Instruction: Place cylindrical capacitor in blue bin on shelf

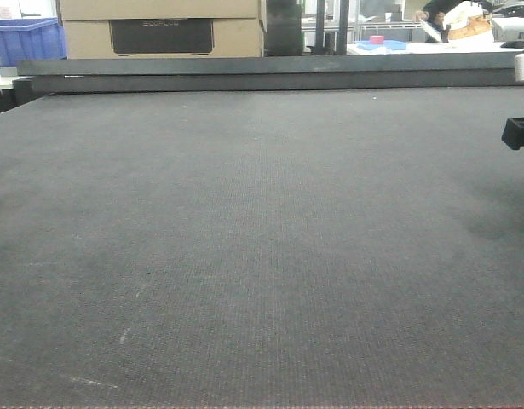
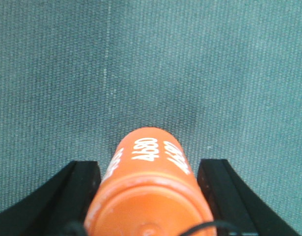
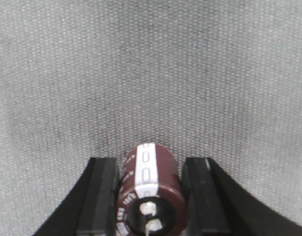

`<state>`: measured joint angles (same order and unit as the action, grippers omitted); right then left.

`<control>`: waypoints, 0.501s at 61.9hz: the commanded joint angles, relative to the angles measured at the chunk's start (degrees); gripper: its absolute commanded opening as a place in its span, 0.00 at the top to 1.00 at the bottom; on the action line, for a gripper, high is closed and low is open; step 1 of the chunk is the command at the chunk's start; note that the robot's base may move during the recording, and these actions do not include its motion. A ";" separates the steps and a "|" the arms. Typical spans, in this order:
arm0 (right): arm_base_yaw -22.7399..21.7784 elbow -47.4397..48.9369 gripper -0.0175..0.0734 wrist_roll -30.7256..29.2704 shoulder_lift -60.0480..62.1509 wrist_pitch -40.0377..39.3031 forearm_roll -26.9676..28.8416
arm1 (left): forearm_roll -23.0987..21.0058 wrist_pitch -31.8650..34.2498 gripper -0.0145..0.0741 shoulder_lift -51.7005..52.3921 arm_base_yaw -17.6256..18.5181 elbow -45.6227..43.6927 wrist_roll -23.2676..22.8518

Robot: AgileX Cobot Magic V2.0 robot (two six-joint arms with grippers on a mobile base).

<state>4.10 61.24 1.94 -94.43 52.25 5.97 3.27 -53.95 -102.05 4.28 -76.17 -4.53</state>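
In the right wrist view, a brown cylindrical capacitor (image 3: pixel 151 184) with a white stripe lies lengthwise between the black fingers (image 3: pixel 102 196). My right gripper (image 3: pixel 150 183) is shut on it just above the grey mat. In the left wrist view, my left gripper (image 2: pixel 149 184) is shut on an orange cylinder (image 2: pixel 150 196) printed "4680", which fills the gap between its fingers. The shelf is out of view. A blue bin (image 1: pixel 25 38) shows far back left in the front view, and what it stands on is hidden.
The dark grey mat-covered table (image 1: pixel 262 256) fills the front view, with a raised dark rail (image 1: pixel 270 77) along its far edge. A cardboard box (image 1: pixel 159 27) stands behind the rail. A black arm part (image 1: pixel 519 132) juts in at the right edge.
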 commanded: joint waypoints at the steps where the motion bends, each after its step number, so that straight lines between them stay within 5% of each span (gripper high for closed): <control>1: 0.09 0.29 0.99 -0.02 1.28 -0.22 0.34 | -0.14 -0.88 0.96 1.02 0.11 -0.15 0.17; 21: 0.09 0.29 0.99 -0.02 10.72 -6.08 0.45 | -0.76 0.24 0.96 10.10 0.11 0.07 5.83; 31: 0.09 0.00 0.99 -0.02 15.31 -12.15 0.45 | -3.87 9.34 0.96 17.25 0.11 3.78 5.92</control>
<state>4.10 61.24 1.94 -81.89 44.57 6.53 1.79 -50.53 -89.06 4.28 -74.67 0.92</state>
